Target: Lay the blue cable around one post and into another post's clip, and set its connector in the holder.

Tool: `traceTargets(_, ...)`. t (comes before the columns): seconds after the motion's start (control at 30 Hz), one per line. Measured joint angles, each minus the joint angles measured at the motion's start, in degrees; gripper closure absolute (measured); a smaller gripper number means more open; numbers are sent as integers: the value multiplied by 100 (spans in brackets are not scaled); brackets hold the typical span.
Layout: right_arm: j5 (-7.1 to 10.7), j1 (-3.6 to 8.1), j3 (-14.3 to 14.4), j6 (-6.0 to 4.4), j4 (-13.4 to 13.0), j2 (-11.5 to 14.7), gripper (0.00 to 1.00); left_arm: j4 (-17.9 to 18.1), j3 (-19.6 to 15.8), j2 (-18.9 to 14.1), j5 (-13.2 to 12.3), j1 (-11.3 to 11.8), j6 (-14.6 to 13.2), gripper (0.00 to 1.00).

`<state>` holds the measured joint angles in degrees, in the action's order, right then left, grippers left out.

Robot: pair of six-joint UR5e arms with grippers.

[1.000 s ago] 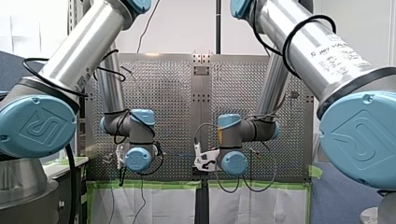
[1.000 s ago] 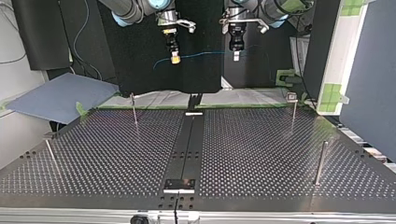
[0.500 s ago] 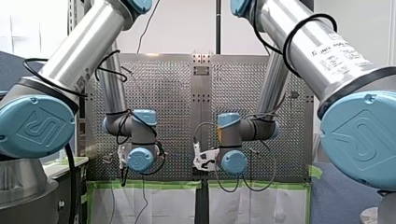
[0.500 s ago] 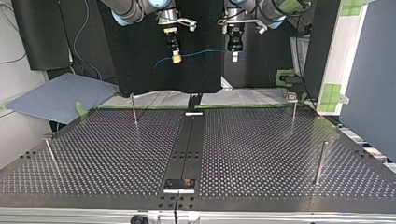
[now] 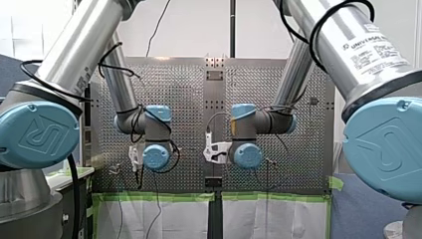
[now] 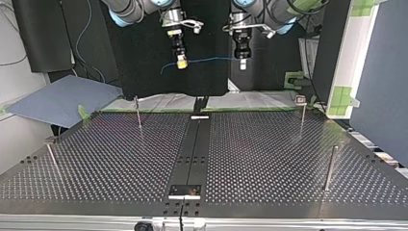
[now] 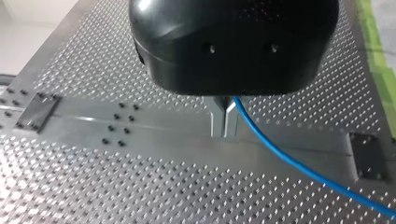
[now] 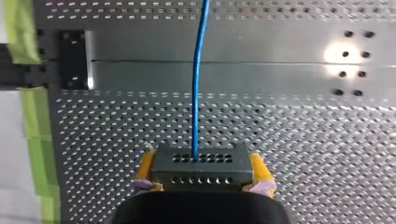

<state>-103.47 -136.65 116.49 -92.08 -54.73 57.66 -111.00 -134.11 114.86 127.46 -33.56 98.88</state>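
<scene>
Two grippers: both hang high over the perforated table, above its centre strip toward the arms' edge, with nothing touching the surface.
Left gripper: metal fingers are pinched together on the blue cable, which leads away beside them.
Right gripper: clenched, its yellow pads squeezing a dark holed block that the cable runs into. Whether that block is the connector I can't tell.
Cable: strung almost level between the two grippers, with a loose tail drooping past the left one. No part of it is round a post or in a clip yet.
Posts: thin uprights stand near the table's corners. The post at the arms' edge on the left arm's side carries a small clip.
Stage: carrying, I'd say, with the routing not begun.
Risk: the span looks fairly taut, so if the arms drift apart on the way down the thin cable could slip through the metal fingers. Too much slack would let it sag past a post instead of wrapping it.
Risk, second: the posts are slender, and a low approach could snag one.
</scene>
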Motion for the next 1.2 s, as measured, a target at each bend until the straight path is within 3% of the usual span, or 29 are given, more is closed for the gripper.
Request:
traceTargets(0.3, 13, 21, -60, -88, 51, 384, 100, -417, 2, -414, 347, 111, -221, 100)
traceTargets(0.67, 138, 16, -420, -86, 545, 965, 100, -980, 42, -977, 406, 317, -382, 100)
traceTargets(0.93, 155, -8, -699, -59, 921, 1341, 100, -1375, 193, -1374, 474, 494, -105, 100)
traceTargets(1.2, 215, 31, -864, -61, 1293, 1735, 100, -1807, 596, -1807, 480, 727, 300, 100)
